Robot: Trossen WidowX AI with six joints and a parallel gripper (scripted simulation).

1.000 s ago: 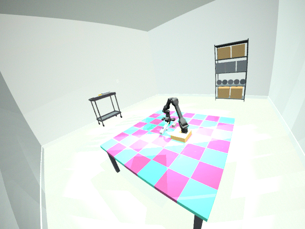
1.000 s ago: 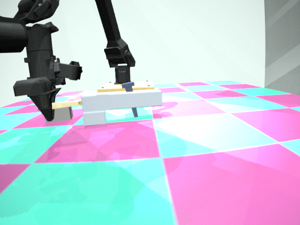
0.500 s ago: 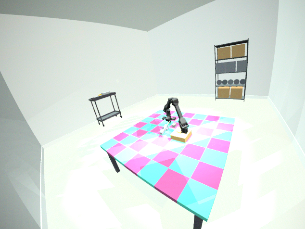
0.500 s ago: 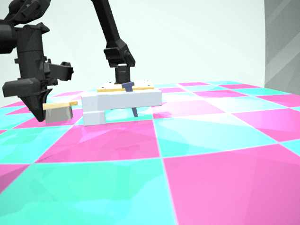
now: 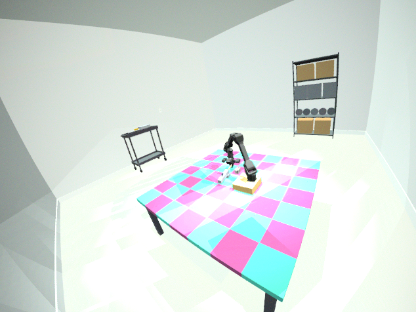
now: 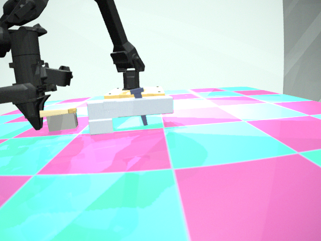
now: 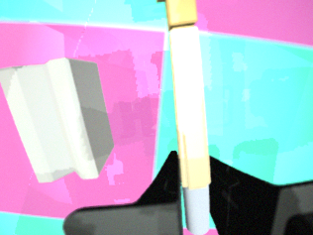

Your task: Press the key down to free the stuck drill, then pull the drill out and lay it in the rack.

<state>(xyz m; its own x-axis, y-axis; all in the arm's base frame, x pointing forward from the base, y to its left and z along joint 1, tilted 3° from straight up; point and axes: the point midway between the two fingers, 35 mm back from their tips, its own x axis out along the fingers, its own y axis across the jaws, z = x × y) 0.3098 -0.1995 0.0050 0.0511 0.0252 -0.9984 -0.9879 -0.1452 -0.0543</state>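
Note:
My gripper (image 6: 38, 126) (image 7: 183, 155) is shut on the drill, low over the table. The drill (image 6: 55, 112) (image 7: 190, 98) is a long cream and yellow bar with a grey end, held level. In the exterior view it is outside the pale grey block (image 6: 153, 106) (image 5: 223, 175), with a gap between its darker yellow end and the block. The dark blue key (image 6: 137, 93) stands tilted in the block, its lower end showing underneath. The grey grooved rack (image 7: 50, 118) (image 6: 62, 123) (image 5: 237, 170) is empty and stands beside the drill, left of it in the wrist view.
The arm's base stands on a yellow-sided board (image 5: 242, 188) (image 6: 109, 96) behind the pale block. The table (image 5: 235, 238) has pink and turquoise squares. A dark cart (image 5: 147, 156) and a tall shelf (image 5: 313, 80) stand away from the table.

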